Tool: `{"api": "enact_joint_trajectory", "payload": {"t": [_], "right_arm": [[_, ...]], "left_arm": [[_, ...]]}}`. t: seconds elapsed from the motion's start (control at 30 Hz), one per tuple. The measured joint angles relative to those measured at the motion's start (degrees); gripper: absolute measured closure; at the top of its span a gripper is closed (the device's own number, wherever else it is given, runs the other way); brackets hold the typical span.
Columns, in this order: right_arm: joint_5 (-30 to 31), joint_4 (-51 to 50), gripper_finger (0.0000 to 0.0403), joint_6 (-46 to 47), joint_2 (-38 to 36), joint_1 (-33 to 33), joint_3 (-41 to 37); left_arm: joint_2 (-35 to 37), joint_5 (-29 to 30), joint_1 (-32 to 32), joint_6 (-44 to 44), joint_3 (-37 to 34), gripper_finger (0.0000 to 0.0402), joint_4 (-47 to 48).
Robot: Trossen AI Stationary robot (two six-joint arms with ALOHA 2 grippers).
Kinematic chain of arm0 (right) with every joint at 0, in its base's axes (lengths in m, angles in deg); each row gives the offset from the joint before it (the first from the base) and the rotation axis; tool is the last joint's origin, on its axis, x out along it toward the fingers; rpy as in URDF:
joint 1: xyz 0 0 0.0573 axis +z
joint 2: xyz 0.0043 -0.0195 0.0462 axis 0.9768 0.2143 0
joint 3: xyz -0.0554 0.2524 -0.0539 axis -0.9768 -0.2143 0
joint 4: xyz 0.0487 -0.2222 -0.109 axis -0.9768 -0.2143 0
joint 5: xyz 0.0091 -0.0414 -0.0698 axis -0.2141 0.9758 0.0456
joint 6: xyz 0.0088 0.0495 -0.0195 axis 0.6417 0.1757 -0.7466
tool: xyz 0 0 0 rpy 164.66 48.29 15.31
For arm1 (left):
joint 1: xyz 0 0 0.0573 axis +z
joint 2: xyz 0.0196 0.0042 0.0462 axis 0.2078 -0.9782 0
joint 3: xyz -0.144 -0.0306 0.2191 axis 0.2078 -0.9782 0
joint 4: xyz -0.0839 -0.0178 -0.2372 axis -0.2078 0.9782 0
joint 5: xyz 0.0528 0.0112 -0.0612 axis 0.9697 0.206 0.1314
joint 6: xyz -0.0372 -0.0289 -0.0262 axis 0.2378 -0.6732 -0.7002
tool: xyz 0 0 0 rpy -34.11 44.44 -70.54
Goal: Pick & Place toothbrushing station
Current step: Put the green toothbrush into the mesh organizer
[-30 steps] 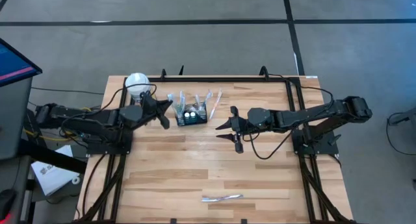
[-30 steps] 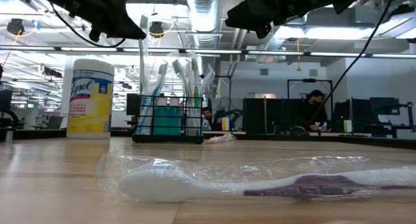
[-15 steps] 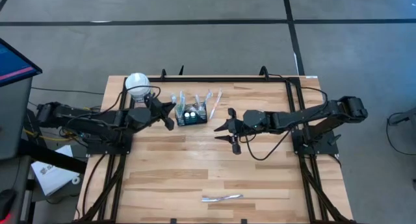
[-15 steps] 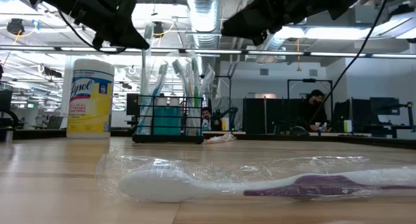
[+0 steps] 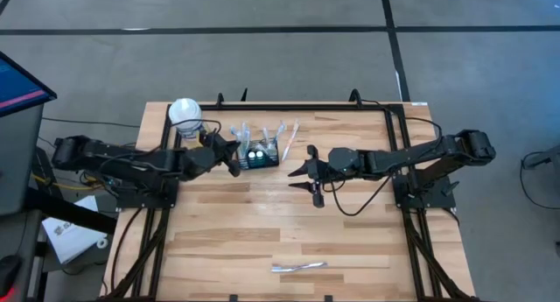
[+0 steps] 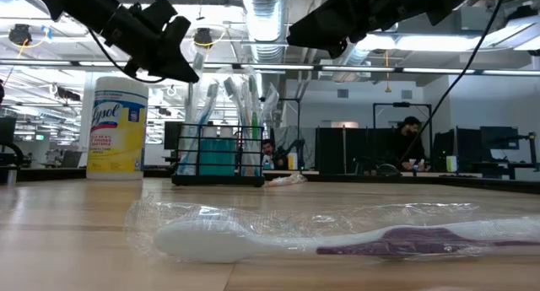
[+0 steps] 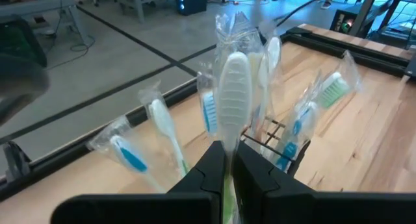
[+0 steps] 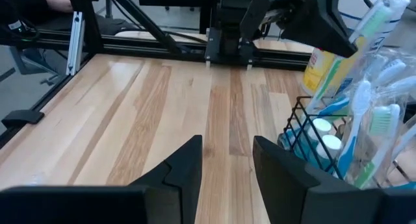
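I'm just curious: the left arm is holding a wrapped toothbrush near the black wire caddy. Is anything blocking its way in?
Only the wrapped toothbrushes already standing in the caddy. The left gripper holds its toothbrush right beside them. The right gripper waits off to the side.

Yellow wipes canister (image 6: 117,127); wrapped toothbrush (image 6: 337,237) near front.

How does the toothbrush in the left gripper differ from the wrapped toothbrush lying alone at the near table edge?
The held toothbrush stands upright, pinched in the left gripper above the black caddy; the lone toothbrush lies flat on the table, untouched, far from the caddy. Both are in clear plastic wrappers.
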Motion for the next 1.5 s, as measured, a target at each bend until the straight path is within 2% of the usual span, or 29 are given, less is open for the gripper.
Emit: {"api": "enact_joint_trajectory", "payload": {"t": [0.7, 1.0, 1.13, 1.4, 1.5], "right_arm": [[0.0, -0.1, 0.0276, 0.0, 0.0, 0.0, 0.0], [0.0, -0.2, 0.0276, 0.0, 0.0, 0.0, 0.0], [0.0, -0.2, 0.0276, 0.0, 0.0, 0.0, 0.0], [0.0, -0.2, 0.0276, 0.0, 0.0, 0.0, 0.0], [0.0, -0.2, 0.0276, 0.0, 0.0, 0.0, 0.0]], "left_arm": [[-8.4, 1.1, 0.0, -4.4, 0.0, 0.0395, -4.1], [-9.1, 1.7, -0.1, -5.6, -0.1, 0.0395, -4.3], [-8.9, 3.7, -0.1, -8.9, -3.1, 0.0395, -5.7], [-8.9, 4.7, -0.1, -9.3, -12.0, 0.0390, -23.6], [-8.9, 4.4, -0.1, -8.4, -13.0, 0.0388, -26.1]]}}
